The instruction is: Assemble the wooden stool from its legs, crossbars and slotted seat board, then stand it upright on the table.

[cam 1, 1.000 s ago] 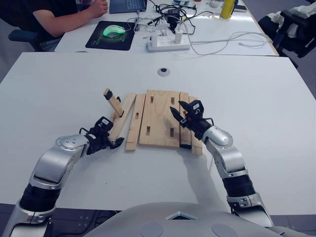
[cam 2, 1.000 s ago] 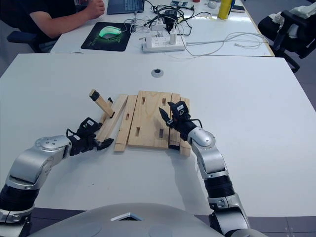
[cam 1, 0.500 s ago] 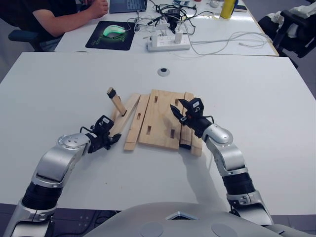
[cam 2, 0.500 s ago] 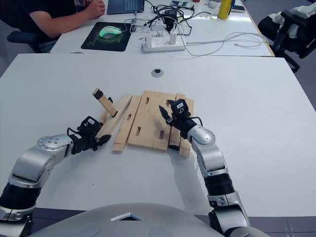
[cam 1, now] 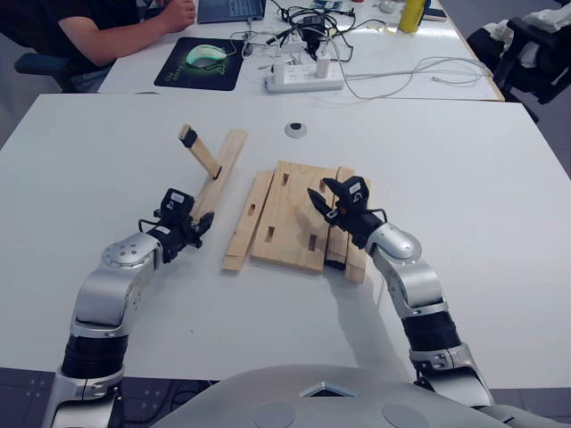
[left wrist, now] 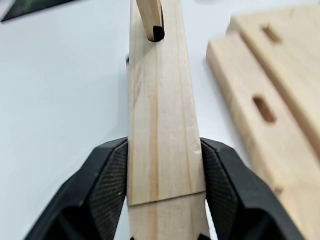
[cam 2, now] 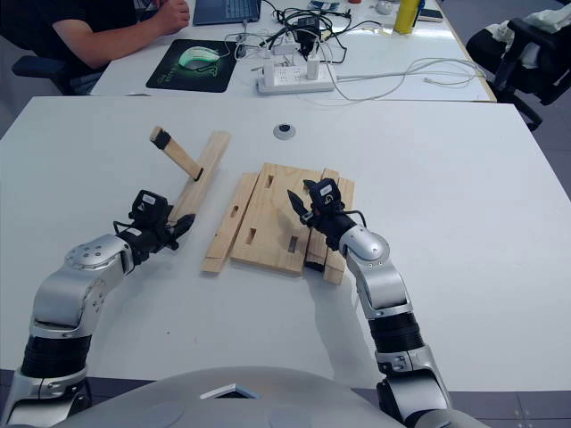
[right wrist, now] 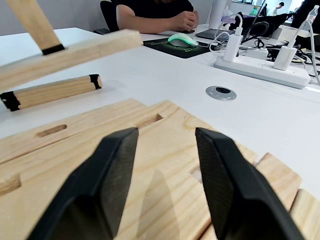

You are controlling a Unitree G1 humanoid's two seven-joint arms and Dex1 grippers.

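One seat board (cam 1: 290, 214) on the table, one crossbar (cam 1: 221, 160) in left gripper (cam 1: 197, 224)

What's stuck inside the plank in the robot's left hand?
A short wooden peg pokes up, tilted, from a slot in the plank that the left gripper clamps. How deep it goes is hidden inside the slot.

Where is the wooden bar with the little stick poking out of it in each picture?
Left eye view: the bar lies left of centre, near end in the left gripper.
Right eye view: the bar, same place.
Left wrist view: the bar, close up, clamped in that gripper.
Right wrist view: the bar beyond the slotted board.
Shared landmark: that slotted board, beside the bar.
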